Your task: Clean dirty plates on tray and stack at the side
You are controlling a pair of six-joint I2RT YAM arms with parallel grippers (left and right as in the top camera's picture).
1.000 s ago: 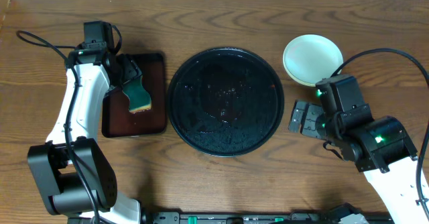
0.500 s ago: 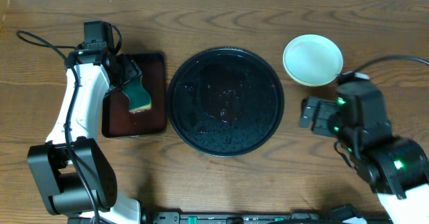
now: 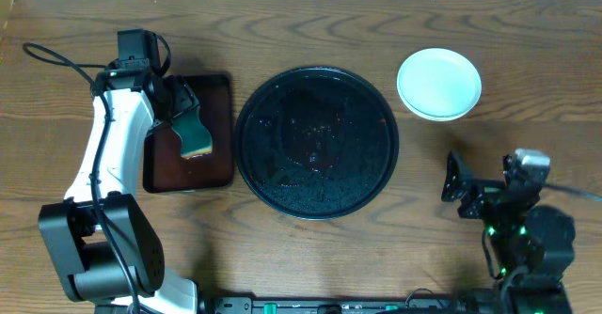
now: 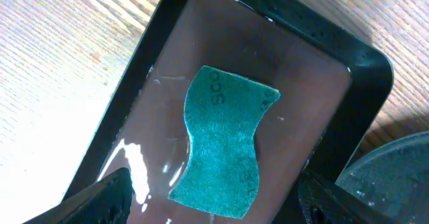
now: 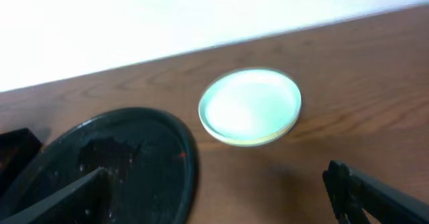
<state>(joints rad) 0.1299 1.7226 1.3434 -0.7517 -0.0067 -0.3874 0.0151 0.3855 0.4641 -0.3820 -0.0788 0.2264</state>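
- The plates [image 3: 439, 84] sit stacked on the wood beside the black tray [image 3: 315, 143], on its far side toward the right arm. A mint one is on top with a yellow rim showing beneath. How many are in the stack I cannot tell.
- The black tray holds no plates, only wet film and a few specks, so the job looks all but done.
- The main risk is the right arm, which sits nearer the robot than the stack. A careless sweep across could clip the stack and slide the wet plates apart.
- The second risk lies beyond the black tray's other edge, where the small rectangular tray [image 3: 218, 168] holds standing water. A nudge from the left fingers [image 4: 114, 192] could slop it onto the wood.
- The left gripper [image 4: 216, 196] is spread wide over that small tray. The green sponge [image 4: 224, 143] lies flat in the tray, well below its open fingers, untouched.
- The right gripper [image 3: 459, 187] gapes fully, with nothing between its jaws.
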